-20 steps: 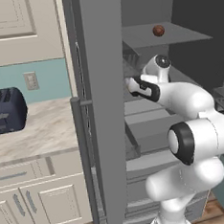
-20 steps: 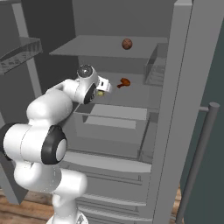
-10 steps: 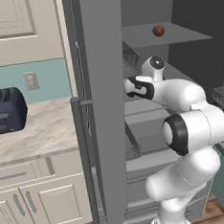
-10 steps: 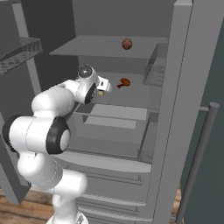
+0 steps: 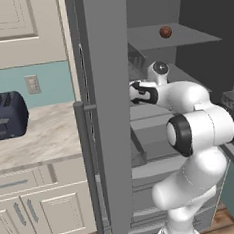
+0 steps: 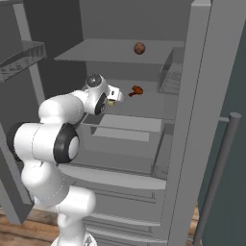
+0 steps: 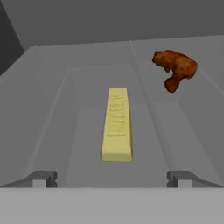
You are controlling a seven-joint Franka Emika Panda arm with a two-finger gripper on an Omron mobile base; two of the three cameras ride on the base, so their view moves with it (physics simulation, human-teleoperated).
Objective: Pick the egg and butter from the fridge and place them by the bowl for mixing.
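Butter lies lengthwise on fridge shelf, centred before wide-open gripper; lumpy orange-brown item far right; egg one shelf up.

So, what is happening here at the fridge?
The robot arm reaches into the open fridge with its gripper open, empty and lined up on the butter lying on a shelf. A lumpy orange-brown item sits beside the butter. The egg rests on the shelf above.
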